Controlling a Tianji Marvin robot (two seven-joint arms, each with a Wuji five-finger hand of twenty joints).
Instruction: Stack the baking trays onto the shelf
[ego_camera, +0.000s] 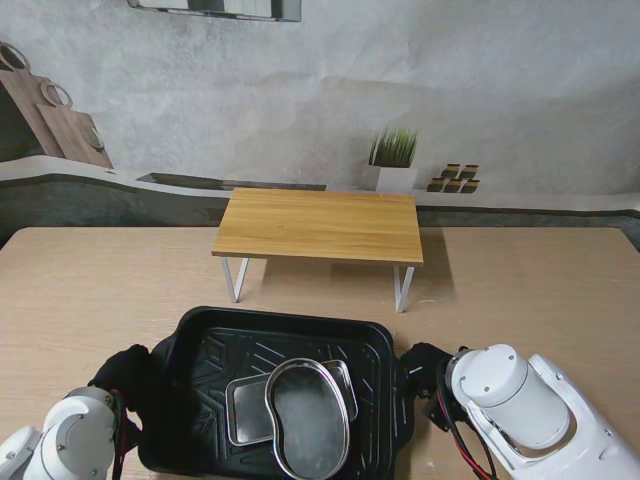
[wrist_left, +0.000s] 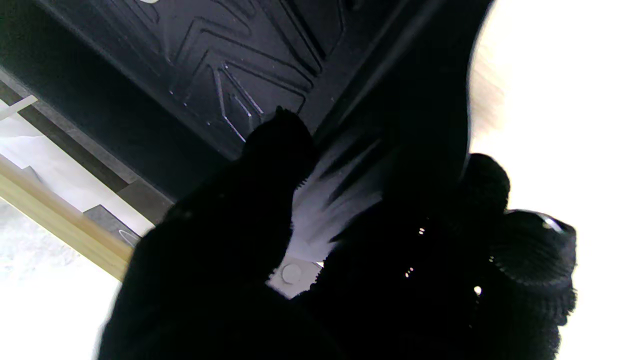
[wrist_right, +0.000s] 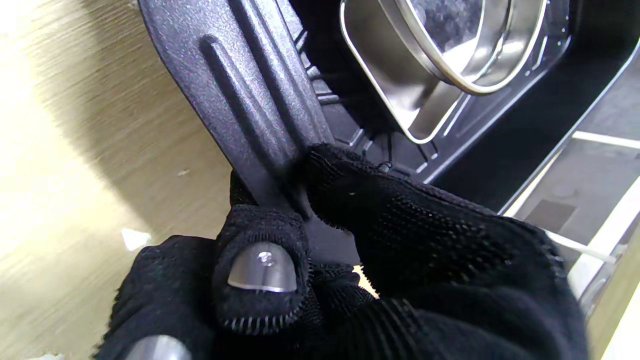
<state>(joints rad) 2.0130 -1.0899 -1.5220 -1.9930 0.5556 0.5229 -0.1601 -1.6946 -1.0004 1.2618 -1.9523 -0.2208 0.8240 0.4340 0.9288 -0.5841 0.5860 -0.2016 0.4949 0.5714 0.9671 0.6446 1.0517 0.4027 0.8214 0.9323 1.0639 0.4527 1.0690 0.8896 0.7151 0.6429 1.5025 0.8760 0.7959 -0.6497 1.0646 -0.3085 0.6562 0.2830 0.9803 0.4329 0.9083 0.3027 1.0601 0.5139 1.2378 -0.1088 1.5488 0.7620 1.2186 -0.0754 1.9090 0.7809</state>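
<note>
Wooden shelf (ego_camera: 318, 226) stands far-centre on the surface (ego_camera: 90, 290), bare. Black tray (ego_camera: 200, 335) sits near me, long axis left-right, holding a square steel tray (ego_camera: 243, 412) under an oval one (ego_camera: 308, 420). Left robot hand (ego_camera: 125, 375) and right robot hand (ego_camera: 425, 372) each pinch an end rim; carry step, next needs a level lift forward.

A grey mottled wall (ego_camera: 300, 90) is rising behind the pale wooden bench (ego_camera: 80, 290), apparently bearing a potted plant (ego_camera: 393, 160).
</note>
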